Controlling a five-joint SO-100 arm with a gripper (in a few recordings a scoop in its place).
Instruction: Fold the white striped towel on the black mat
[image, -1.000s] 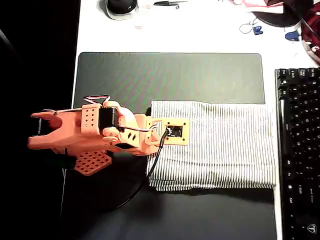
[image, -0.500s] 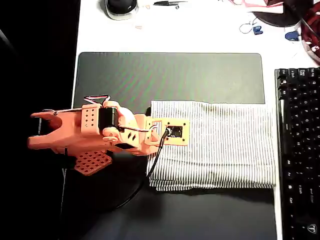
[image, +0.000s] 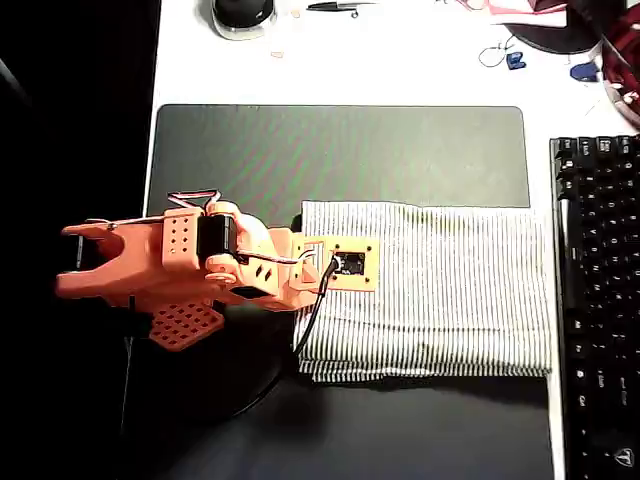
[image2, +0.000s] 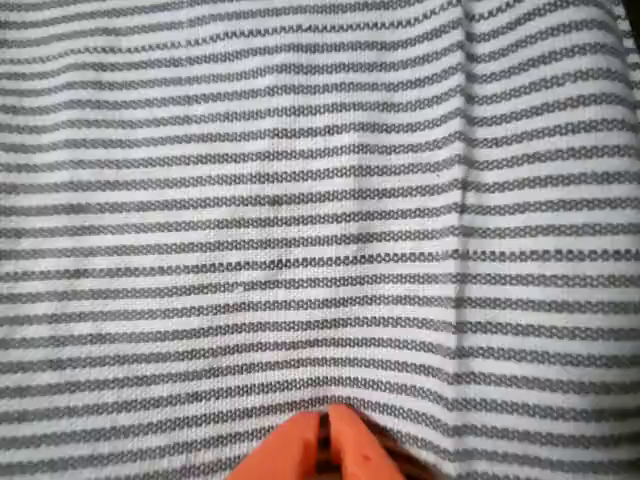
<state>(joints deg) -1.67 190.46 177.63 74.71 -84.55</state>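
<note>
gripper (image2: 335, 445) down on towel (image: 440, 290) left edge | jaws together, maybe pinching cloth, unclear | risk: layers slip, fold skews off mat (image: 340, 150)

Overhead view: striped towel (image: 440, 290) lies on desk mat (image: 340, 150), toward its right side; keyboard (image: 598, 300) right of mat; arm over towel's left edge.
</note>
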